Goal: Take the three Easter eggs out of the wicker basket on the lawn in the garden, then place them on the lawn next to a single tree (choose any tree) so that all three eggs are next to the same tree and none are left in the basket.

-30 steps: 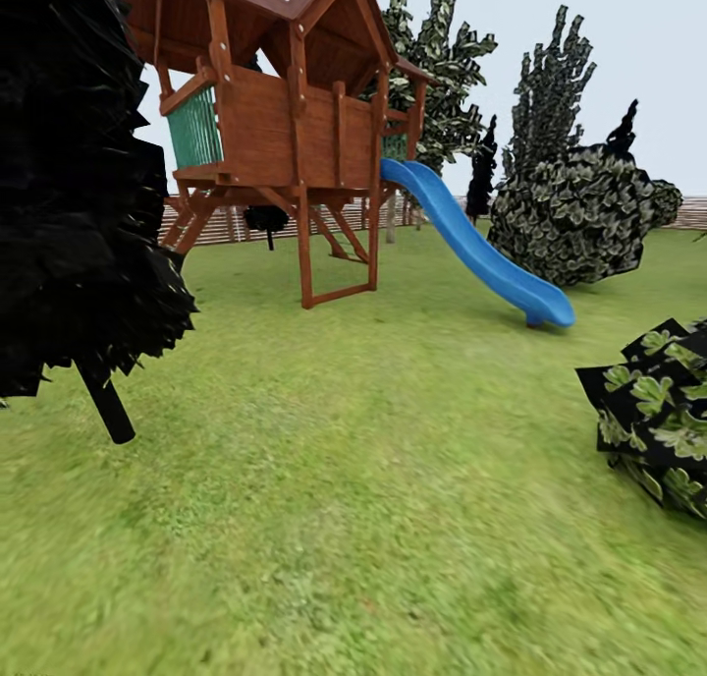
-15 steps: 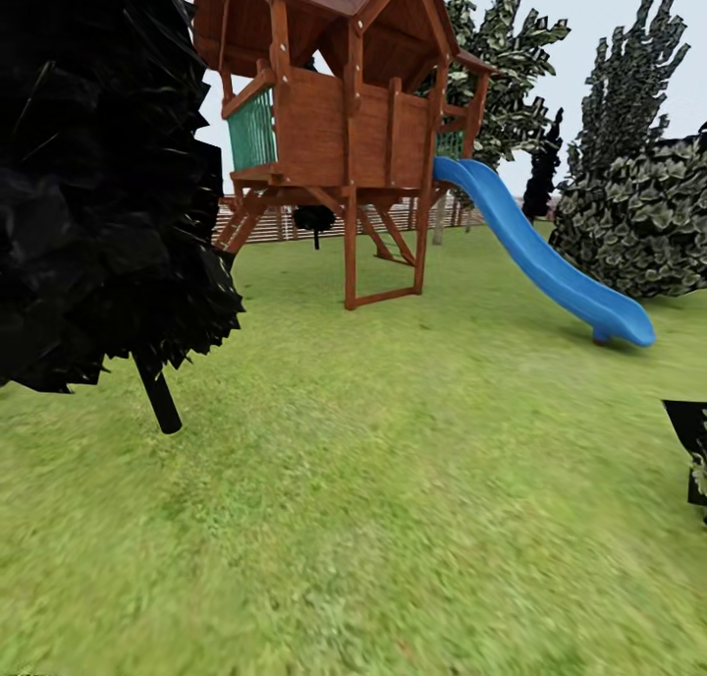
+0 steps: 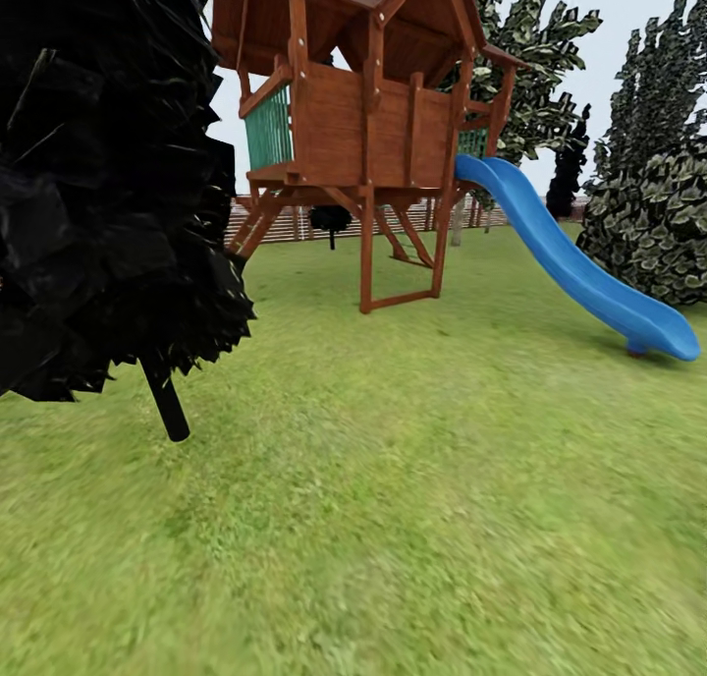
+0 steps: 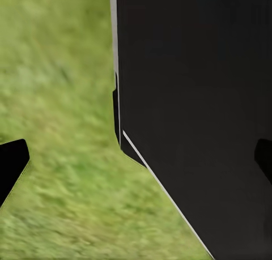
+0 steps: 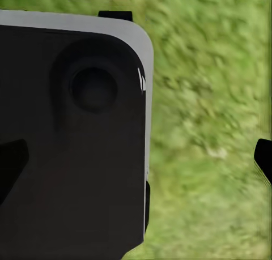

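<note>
Dark cypress (image 3: 98,185): far left of your head view, black foliage on a thin leaning trunk, close to you.
Wooden playhouse (image 3: 368,116): raised on posts, centre of your head view, well beyond the cypress.
Slatted fence (image 3: 295,222): behind the playhouse legs, at the yard's edge.
Blue slide (image 3: 579,268): runs from the playhouse down to the right, ending on the grass.
Leafy shrubs (image 3: 653,224): right edge, behind the slide's foot.
Lawn (image 3: 393,479): open grass fills your foreground.
Task things: basket and eggs are nowhere among these; you cannot tell which way they lie, so neither arm is nearer.
Left gripper (image 4: 136,158): dark fingertips apart over blurred grass beside a black robot panel; looks spread, holding nothing.
Right gripper (image 5: 141,158): likewise spread and holding nothing.
</note>
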